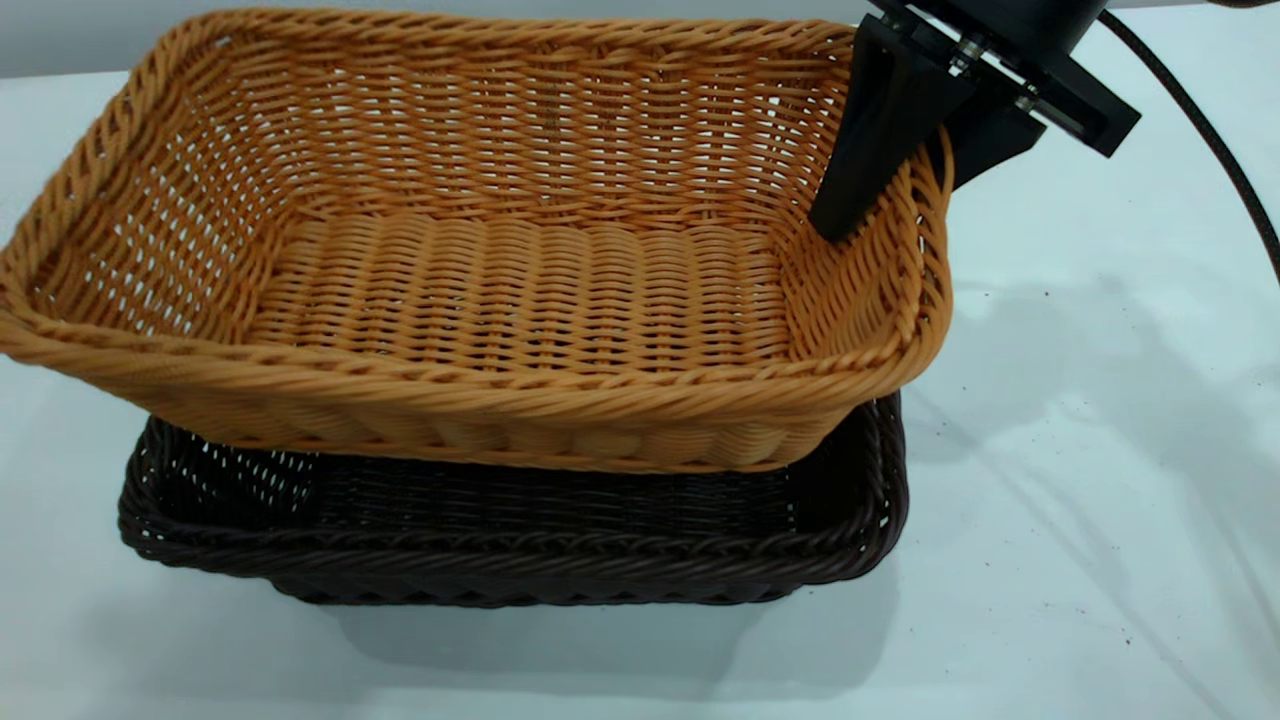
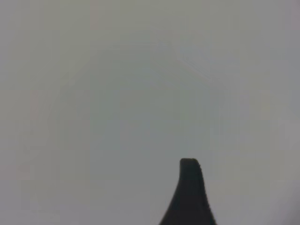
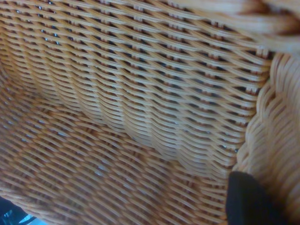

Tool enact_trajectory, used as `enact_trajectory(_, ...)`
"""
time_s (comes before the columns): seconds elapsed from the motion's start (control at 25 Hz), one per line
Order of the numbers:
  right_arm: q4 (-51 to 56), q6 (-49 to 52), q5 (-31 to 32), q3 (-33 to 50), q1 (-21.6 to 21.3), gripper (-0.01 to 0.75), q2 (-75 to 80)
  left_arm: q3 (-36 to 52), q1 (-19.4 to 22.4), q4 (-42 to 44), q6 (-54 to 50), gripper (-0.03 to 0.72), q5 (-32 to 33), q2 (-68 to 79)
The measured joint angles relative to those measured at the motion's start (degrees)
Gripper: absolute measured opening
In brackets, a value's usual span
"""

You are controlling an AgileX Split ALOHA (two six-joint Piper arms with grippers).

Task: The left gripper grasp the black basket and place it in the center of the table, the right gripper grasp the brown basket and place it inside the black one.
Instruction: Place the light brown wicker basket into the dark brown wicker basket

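The brown basket hangs tilted over the black basket, which stands on the white table. The brown one's left end overhangs the black one's left end. I cannot tell whether the two touch. My right gripper is shut on the brown basket's right end wall, one finger inside and one outside. The right wrist view shows the brown weave close up and one fingertip against it. My left gripper is out of the exterior view. Its wrist view shows one fingertip alone against plain grey, holding nothing.
A black cable runs down from the right arm at the far right. Bare white tabletop with small dark specks lies to the right of both baskets and in front of them.
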Motion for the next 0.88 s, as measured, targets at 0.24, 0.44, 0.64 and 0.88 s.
enact_trajectory(0.24,0.1,0.0,-0.7,0.0,0.0,0.106,1.2,0.0,0.0,0.0,0.0,0.501,0.0,0.0)
enact_trajectory(0.44,0.1,0.1,-0.8,0.1,0.0,0.106,1.8,0.0,0.0,0.0,0.0,0.501,0.0,0.0)
enact_trajectory(0.64,-1.2,0.1,-0.5,0.1,0.0,0.106,3.0,0.0,0.0,0.1,0.0,0.501,0.0,0.0)
enact_trajectory(0.88,-2.5,0.0,0.0,0.1,1.2,0.106,3.8,0.0,0.0,0.1,0.0,0.501,0.0,0.0)
